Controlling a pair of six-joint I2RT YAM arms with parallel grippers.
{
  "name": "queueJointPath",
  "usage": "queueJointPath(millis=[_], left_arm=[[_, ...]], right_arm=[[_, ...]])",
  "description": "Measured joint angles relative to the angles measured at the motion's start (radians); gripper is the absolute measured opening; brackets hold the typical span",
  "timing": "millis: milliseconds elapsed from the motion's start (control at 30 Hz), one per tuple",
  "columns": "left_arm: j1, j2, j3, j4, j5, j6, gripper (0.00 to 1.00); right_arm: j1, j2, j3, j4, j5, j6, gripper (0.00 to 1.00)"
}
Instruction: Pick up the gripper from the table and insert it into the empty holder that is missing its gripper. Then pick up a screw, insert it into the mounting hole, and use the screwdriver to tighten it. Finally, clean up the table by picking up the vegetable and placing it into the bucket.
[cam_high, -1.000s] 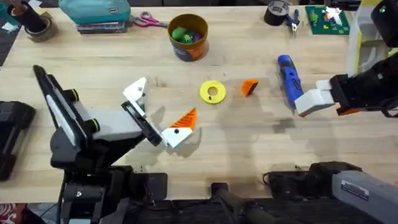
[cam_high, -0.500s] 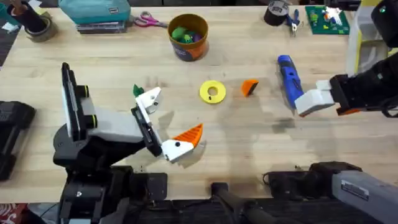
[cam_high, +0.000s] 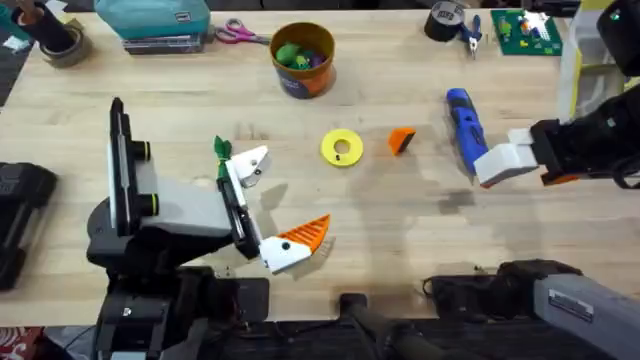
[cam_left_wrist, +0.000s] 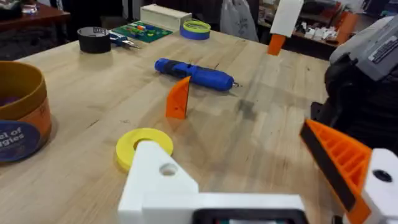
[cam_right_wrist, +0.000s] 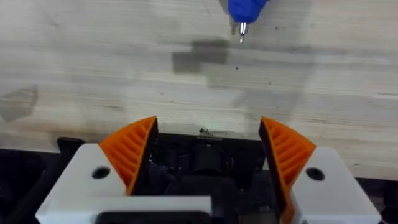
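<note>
The loose orange ribbed gripper (cam_high: 401, 140) (cam_left_wrist: 178, 98) lies on the table right of the yellow disc. My left gripper (cam_high: 278, 200) (cam_left_wrist: 236, 149) is open and holds nothing. Its far finger is the bare white holder (cam_high: 250, 160) (cam_left_wrist: 158, 180); the near finger carries an orange wedge (cam_high: 305, 235). A small green vegetable (cam_high: 221, 148) lies just beside the holder. The blue screwdriver (cam_high: 463, 118) (cam_left_wrist: 196, 71) (cam_right_wrist: 245, 9) lies just ahead of my right gripper (cam_high: 497, 160) (cam_right_wrist: 211, 134), which is open. The orange-brown bucket (cam_high: 303, 75) (cam_left_wrist: 22, 118) stands at the back. A screw is too small to make out.
A yellow ring disc (cam_high: 342, 148) (cam_left_wrist: 144, 144) lies mid-table. Along the far edge sit scissors (cam_high: 238, 33), a teal box (cam_high: 150, 20), a black tape roll (cam_high: 445, 20) and a green circuit board (cam_high: 528, 30). Bare wood lies between the arms.
My left gripper has swung toward the table's near edge and turned, uncovering the green vegetable. The right arm and the loose objects have not moved.
</note>
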Motion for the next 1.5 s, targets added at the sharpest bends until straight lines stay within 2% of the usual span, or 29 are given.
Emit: queueJointPath(millis=[433, 1500], left_arm=[[0.0, 0.0, 0.0, 0.001, -0.002, 0.054, 0.985], [0.0, 0.0, 0.0, 0.002, -0.002, 0.058, 0.985]], right_arm=[[0.0, 0.0, 0.0, 0.0, 0.0, 0.0, 0.996], [0.0, 0.0, 0.0, 0.0, 0.0, 0.0, 0.997]])
